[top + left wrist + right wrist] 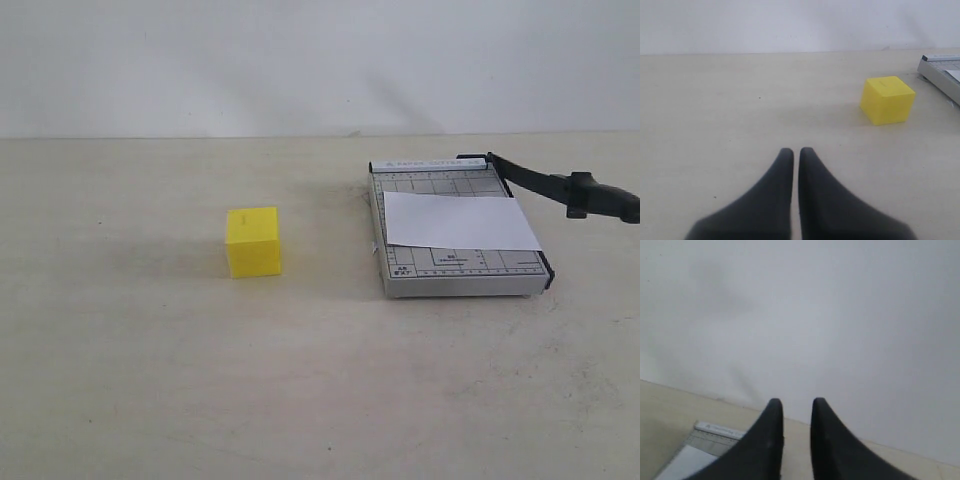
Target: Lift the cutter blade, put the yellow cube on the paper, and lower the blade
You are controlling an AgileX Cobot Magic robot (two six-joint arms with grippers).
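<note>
Left wrist view, nearest first: the left end effector [796,150] hangs low over the worktop [715,110], its two dark fingers drawn together to a hairline slit and holding nothing. Ahead of it and off to one side, well apart, sits the yellow cube [887,100]. It rests square on the worktop and untouched, so the placing step looks not yet begun. Beyond the cube, a corner of the grey trimmer base [940,75] edges into the picture.

The right end effector [797,401], seen from its own wrist, has its fingers a modest gap apart and is also empty. The trimmer's labelled end and a corner of the sheet show past its fingers as it moves high above the worktop.

In the exterior view neither arm shows. The paper [460,222] lies flat across the middle of the base, ready to take the cube. The cutter blade [535,180] stands angled off the base from its hinge at the far corner, with its handle out past the edge, so the raising appears done. The worktop is pale beige, matt and faintly scuffed. Behind it rises a plain white wall [300,60].
</note>
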